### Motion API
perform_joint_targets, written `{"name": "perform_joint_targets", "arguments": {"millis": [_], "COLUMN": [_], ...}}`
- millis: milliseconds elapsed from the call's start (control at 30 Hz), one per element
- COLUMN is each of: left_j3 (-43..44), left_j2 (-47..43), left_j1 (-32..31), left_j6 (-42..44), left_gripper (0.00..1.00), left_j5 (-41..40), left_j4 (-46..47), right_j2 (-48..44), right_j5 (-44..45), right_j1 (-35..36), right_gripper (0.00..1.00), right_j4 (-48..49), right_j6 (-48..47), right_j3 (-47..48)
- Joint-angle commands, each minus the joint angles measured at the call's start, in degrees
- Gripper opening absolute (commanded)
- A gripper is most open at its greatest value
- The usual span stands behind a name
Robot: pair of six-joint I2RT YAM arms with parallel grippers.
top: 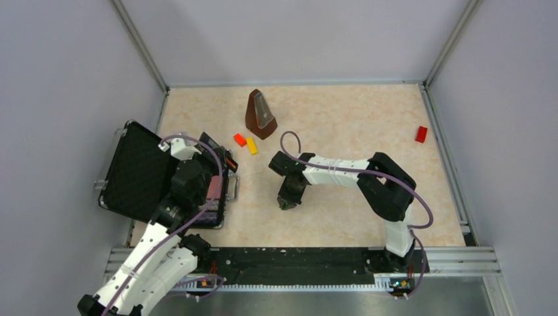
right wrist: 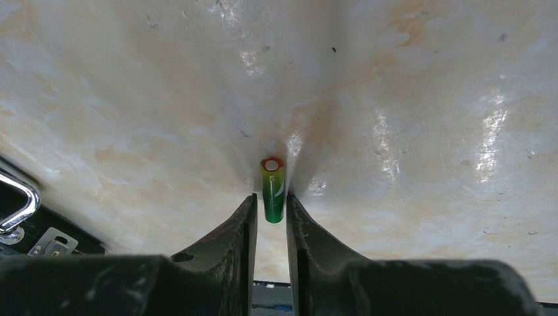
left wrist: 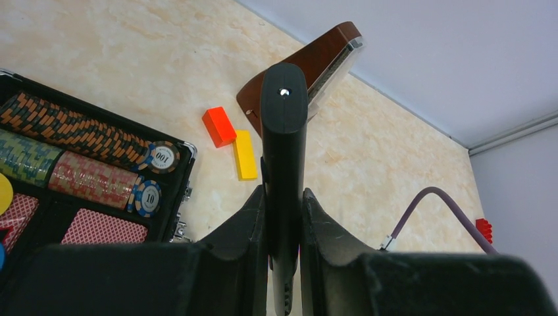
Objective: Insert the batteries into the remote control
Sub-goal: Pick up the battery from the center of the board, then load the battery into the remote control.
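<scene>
My left gripper (left wrist: pixel 283 195) is shut on the remote control (left wrist: pixel 283 118), a slim black bar held edge-on that sticks out past the fingertips toward the metronome. In the top view this gripper (top: pixel 214 158) is above the right edge of the open case. My right gripper (top: pixel 287 199) points down at the middle of the table. In the right wrist view its fingertips (right wrist: pixel 270 197) close in on a small green battery (right wrist: pixel 273 187) with a red end, close to the table. The other battery is not in view.
An open black case (top: pixel 138 171) with poker chips (left wrist: pixel 92 141) and cards lies at the left. The brown metronome (top: pixel 260 115) stands at the back, with an orange-red block (top: pixel 239 139) and a yellow block (top: pixel 252 145) beside it. A red block (top: pixel 421 133) lies at the far right.
</scene>
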Motion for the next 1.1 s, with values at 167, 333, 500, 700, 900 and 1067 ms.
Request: {"name": "perform_joint_targets", "arguments": {"millis": [167,333,500,700,900,1067], "left_j3": [-0.1,1.4,4.0,7.2,12.1,17.7], "left_j2": [-0.7,0.6,3.3,7.6,14.1,22.4], "left_j1": [0.3,0.3,0.3,0.5,0.6,0.6], "left_j6": [1.1,1.5,0.6,-1.0,1.7,4.2], "left_gripper": [0.00,0.00,0.00,0.00,0.00,0.00], "left_j5": [1.1,6.8,15.4,23.1,36.6,53.2], "left_j4": [3.8,3.4,2.7,1.9,4.1,5.1], "right_j2": [1.4,-3.1,-14.8,-34.2,-43.8,-47.9], "right_j5": [1.4,3.1,-6.6,-21.0,-21.4,-15.7], "right_j1": [0.9,-0.6,-3.8,-3.1,-2.1,-2.0], "right_gripper": [0.00,0.00,0.00,0.00,0.00,0.00], "right_j4": [-1.2,-0.5,9.7,31.1,31.2,28.0], "right_j6": [-2.4,-14.7,-34.3,-51.4,-64.6,-68.9], "right_j3": [4.4,7.6,2.3,-12.7,-16.1,-15.2]}}
